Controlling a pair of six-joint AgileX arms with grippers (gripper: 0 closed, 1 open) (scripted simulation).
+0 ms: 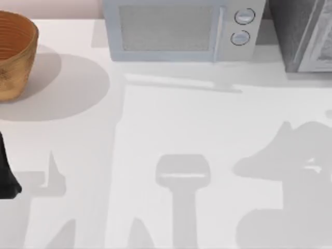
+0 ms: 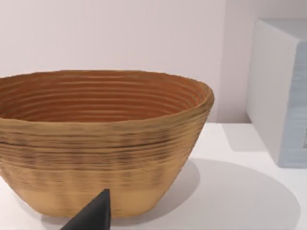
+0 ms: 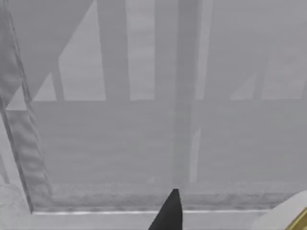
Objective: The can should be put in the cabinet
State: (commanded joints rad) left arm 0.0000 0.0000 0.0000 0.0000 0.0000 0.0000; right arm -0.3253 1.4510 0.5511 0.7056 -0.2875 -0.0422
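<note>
The cabinet [image 1: 291, 31] stands at the table's far right corner, a dark grey speckled box with a pale framed front, cut off by the top view's edge. Up close in the right wrist view is a pale grey framed panel [image 3: 153, 124], the cabinet's front. A dark part of my right gripper [image 3: 168, 213] points at that panel's lower frame. A pale shape with a gold edge [image 3: 298, 219] sits at that view's corner; I cannot tell whether it is the can. My left arm [image 1: 8, 171] rests at the table's left edge, and its gripper [image 2: 93, 213] faces the basket.
A woven brown basket [image 1: 13, 52] stands at the far left corner, large in the left wrist view [image 2: 100, 139]. A white microwave [image 1: 176, 28] with two round knobs stands at the back middle, left of the cabinet. The arms' shadows fall across the white tabletop [image 1: 171, 119].
</note>
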